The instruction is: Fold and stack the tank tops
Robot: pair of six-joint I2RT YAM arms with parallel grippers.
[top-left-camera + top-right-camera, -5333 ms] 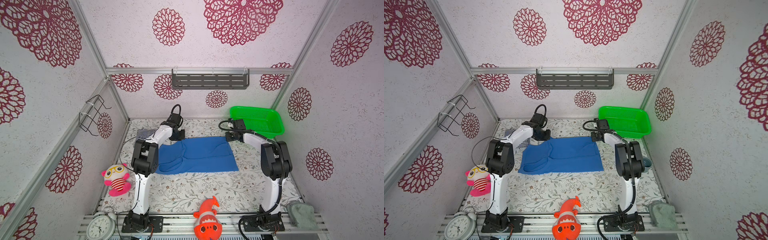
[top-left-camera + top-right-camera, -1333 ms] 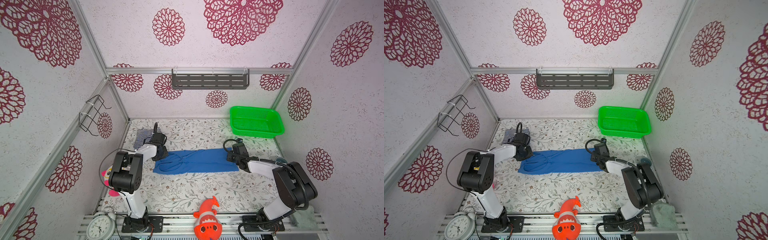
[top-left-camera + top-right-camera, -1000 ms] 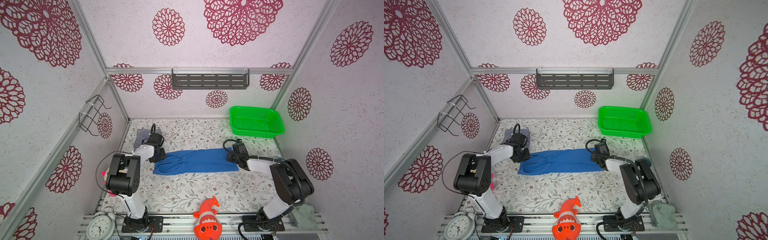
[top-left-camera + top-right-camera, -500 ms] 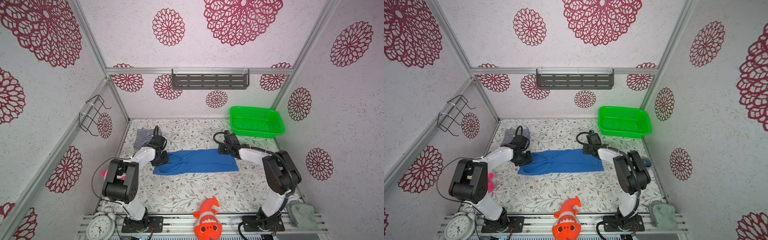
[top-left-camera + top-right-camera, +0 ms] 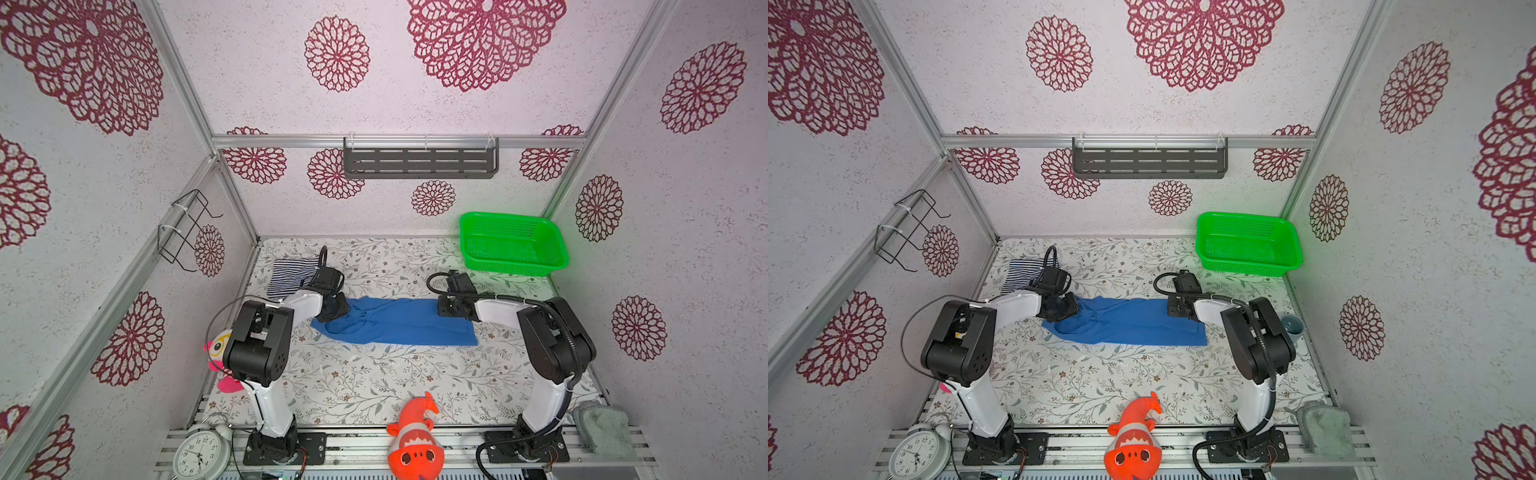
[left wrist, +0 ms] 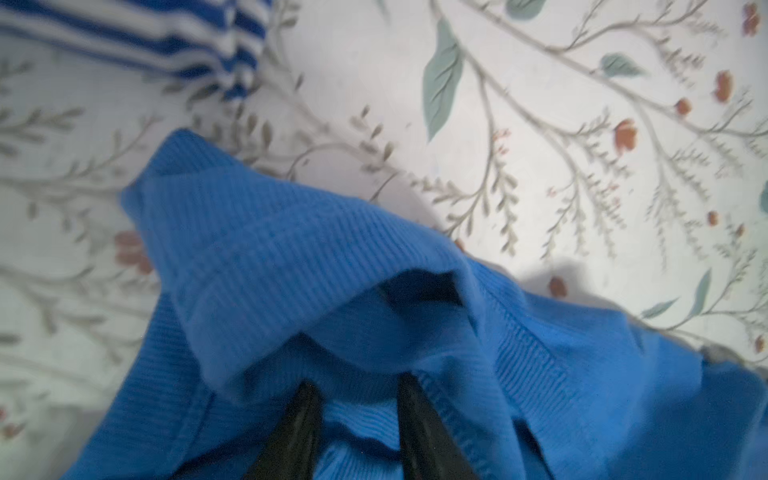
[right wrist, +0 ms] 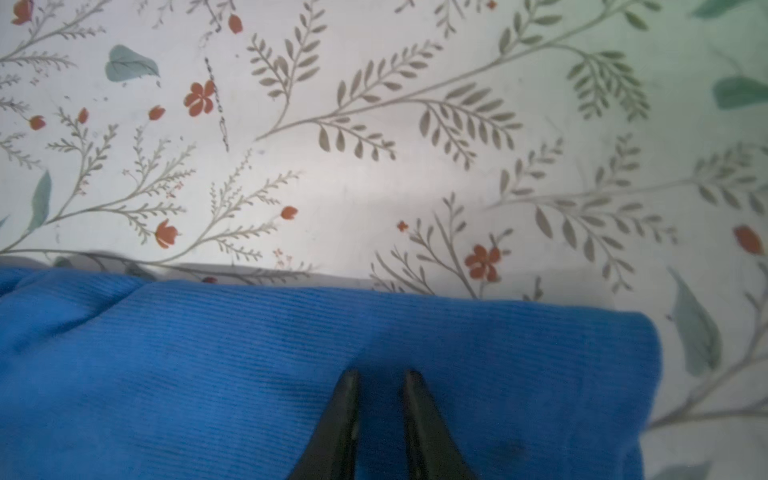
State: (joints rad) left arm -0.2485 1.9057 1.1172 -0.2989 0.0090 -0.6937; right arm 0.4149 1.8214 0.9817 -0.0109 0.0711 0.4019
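Observation:
The plain royal blue tank top point(image 5: 395, 322) point(image 5: 1129, 322) lies folded into a long band across the middle of the floral table. My left gripper point(image 5: 338, 305) point(image 6: 357, 380) is pushed into its bunched left end, its jaws apart, with ribbed blue cloth point(image 6: 291, 249) humped over the tips. My right gripper point(image 5: 449, 307) point(image 7: 381, 374) rests tip-down on the flat right part of the tank top point(image 7: 208, 353), just inside the far edge. A narrow gap shows between its fingers. The striped tank top point(image 5: 289, 276) point(image 6: 166, 41) lies folded at the back left, behind the left gripper.
A green basket point(image 5: 513, 243) stands at the back right. An orange fish toy point(image 5: 413, 436), an alarm clock point(image 5: 201, 455) and a grey-green towel point(image 5: 600, 428) sit along the front rail. A pink plush point(image 5: 218, 357) lies behind the left arm, a cup point(image 5: 1291, 326) beside the right arm.
The blue tank top, spread wide five seconds ago, is now a narrow band. In the last second the right gripper moved slightly left near the band's far edge; the left gripper shifted slightly right.

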